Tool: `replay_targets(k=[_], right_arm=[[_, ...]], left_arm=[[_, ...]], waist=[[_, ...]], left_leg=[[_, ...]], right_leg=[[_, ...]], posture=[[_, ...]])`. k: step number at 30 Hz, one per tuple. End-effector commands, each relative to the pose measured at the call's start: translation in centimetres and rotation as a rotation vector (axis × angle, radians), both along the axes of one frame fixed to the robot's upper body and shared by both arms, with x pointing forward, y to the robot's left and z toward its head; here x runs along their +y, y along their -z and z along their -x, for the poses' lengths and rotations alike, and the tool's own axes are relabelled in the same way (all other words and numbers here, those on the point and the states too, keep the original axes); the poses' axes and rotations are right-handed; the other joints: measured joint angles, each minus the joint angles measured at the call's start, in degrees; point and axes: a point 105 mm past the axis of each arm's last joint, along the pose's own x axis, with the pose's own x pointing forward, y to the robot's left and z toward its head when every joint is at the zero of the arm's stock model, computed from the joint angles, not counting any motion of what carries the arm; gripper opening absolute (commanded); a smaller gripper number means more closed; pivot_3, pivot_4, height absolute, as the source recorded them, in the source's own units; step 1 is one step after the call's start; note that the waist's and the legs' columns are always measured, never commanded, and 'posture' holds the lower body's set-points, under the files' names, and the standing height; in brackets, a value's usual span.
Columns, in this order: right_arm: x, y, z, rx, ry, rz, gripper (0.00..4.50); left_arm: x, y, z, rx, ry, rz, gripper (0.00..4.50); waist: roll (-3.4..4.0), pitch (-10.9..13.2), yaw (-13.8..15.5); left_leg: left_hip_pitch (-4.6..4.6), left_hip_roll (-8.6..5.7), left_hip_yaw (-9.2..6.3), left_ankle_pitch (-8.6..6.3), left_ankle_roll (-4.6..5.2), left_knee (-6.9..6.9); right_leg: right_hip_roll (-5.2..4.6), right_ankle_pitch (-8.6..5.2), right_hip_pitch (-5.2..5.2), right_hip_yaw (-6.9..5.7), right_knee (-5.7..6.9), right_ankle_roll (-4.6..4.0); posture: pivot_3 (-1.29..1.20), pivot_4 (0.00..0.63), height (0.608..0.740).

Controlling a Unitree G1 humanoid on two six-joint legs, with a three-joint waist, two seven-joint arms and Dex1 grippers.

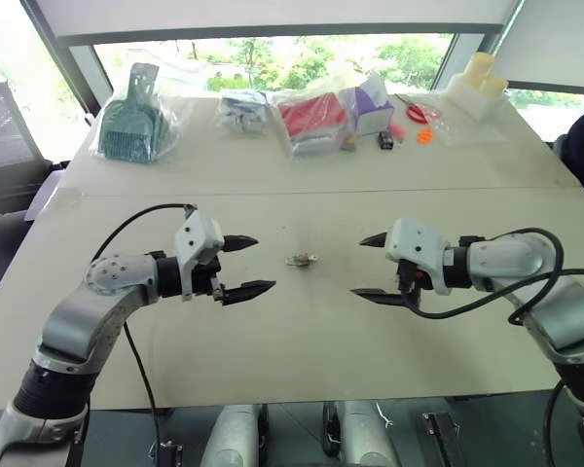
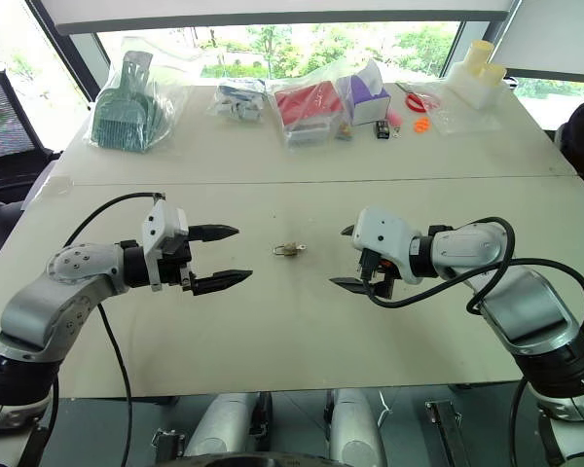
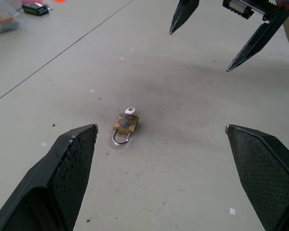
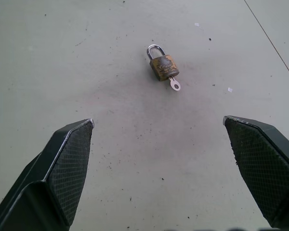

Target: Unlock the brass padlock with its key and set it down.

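The brass padlock (image 1: 300, 260) lies flat on the white table (image 1: 302, 331), midway between my two grippers. It is a small dull-gold body with a silvery shackle (image 3: 120, 139), and its small silver key (image 4: 174, 84) sticks out of the bottom of the body (image 4: 164, 66). To the padlock's left my left gripper (image 1: 248, 266) is open and holds nothing, its fingertips pointing at the lock. On the other side my right gripper (image 1: 373, 265) faces it, also open and holding nothing. Both hover apart from the padlock.
Along the table's far side lie bagged goods: a green dustpan set (image 1: 131, 122), a bag of small white-and-blue parts (image 1: 241, 109), a red item (image 1: 311, 117), a purple-and-white box (image 1: 370, 105), a small dark item (image 1: 385, 139), and a white container (image 1: 475, 86). A seam (image 1: 302, 193) crosses the tabletop.
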Motion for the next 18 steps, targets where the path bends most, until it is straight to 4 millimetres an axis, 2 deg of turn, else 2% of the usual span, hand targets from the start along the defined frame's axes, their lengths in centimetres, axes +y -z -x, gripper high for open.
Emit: replay_targets(k=[1, 18], right_arm=[[0.17, -1.17, 0.07, -0.055, -0.008, -0.004, 4.5], [0.25, -1.05, 0.15, -0.058, -0.008, 0.0, 4.5]], left_arm=[[-0.24, -0.73, 0.01, -0.04, 0.013, 0.01, 4.43], [-0.45, -0.01, -0.48, -0.045, 0.01, -0.008, 4.43]], waist=[[0.0, 0.0, 0.0], [0.0, 0.0, 0.0]], left_leg=[[0.0, 0.0, 0.0, 0.0, 0.0, 0.0], [0.0, 0.0, 0.0, 0.0, 0.0, 0.0]], right_leg=[[0.0, 0.0, 0.0, 0.0, 0.0, 0.0], [0.0, 0.01, 0.0, 0.0, 0.0, 0.01]], posture=[[0.0, 0.15, 0.74], [0.0, 0.15, 0.74]])
